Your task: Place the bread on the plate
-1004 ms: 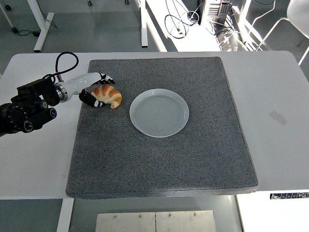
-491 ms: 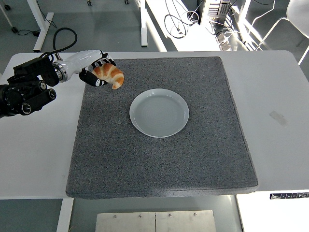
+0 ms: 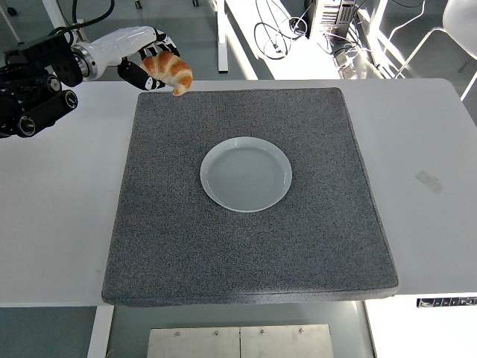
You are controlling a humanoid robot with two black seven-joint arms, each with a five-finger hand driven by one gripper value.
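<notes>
- Bread (image 3: pixel 168 71) (a croissant) is in my left hand (image 3: pixel 145 63), fingers (image 3: pixel 131 73) closed around its left end; it is lifted clear, over the far-left corner of the grey mat (image 3: pixel 246 246).
- Key relation: the plate (image 3: pixel 246 174) lies to the right of the bread and nearer, well apart from it, at the mat's centre and bare. I judge the carry must run rightward and toward the near edge, then down.
- Bread's long axis slants from the hand down to the right, free tip pointing roughly plate-ward.
- Left arm enters from the far left, forearm roughly level above the white surface (image 3: pixel 52 216).
- Right hand not in view.
</notes>
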